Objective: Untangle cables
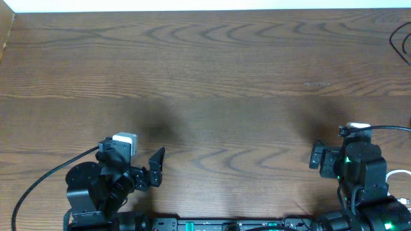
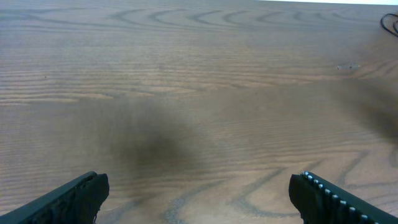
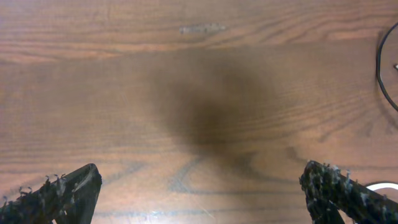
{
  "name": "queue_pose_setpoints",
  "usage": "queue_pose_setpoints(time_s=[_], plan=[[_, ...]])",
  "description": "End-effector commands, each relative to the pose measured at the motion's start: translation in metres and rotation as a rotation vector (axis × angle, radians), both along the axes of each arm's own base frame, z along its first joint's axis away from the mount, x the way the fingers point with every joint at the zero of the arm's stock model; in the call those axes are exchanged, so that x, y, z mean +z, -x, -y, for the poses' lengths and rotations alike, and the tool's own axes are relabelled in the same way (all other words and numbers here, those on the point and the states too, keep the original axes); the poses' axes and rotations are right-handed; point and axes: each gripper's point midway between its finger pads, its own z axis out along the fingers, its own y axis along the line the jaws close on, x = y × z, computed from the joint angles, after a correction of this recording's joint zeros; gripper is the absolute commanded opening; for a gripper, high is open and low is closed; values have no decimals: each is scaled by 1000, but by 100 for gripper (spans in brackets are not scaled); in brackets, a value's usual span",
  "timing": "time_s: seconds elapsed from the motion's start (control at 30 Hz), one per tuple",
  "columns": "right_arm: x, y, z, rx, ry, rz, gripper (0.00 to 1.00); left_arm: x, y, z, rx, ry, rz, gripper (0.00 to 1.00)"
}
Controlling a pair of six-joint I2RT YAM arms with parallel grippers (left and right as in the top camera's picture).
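Note:
A thin black cable (image 1: 402, 42) curves in a loop at the table's far right edge, mostly cut off by the frame. The same black cable shows at the right edge of the right wrist view (image 3: 380, 70) and as a sliver in the left wrist view (image 2: 389, 23). The white cable curves at the near right, beside my right arm. My left gripper (image 1: 128, 157) sits at the near left edge, open, with only bare wood between its fingers (image 2: 199, 186). My right gripper (image 1: 355, 151) sits at the near right, also open and holding nothing (image 3: 199, 186). Both are far from the black cable.
The wooden table (image 1: 205, 77) stretches to a pale far edge. Black arm wires (image 1: 392, 128) run from the left wrist and the right wrist. A white bit (image 3: 382, 185) shows beside the right finger.

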Motion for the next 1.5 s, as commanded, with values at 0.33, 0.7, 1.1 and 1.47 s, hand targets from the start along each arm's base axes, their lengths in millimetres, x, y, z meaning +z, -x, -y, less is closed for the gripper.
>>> queue_pose_setpoints(time_s=[0.33,0.7,1.1,1.47], plan=[[-11,10,4,-16,15,-52,99,3,3,2,-3,16,15,98],[-11,10,4,-16,15,-52,99,28,26,1,0,-28,196,98],[-11,10,4,-16,15,-52,99,30,56,-2,27,-43,287,98],[-11,10,4,-16,15,-52,99,-9,20,-12,54,-109,267,98]])
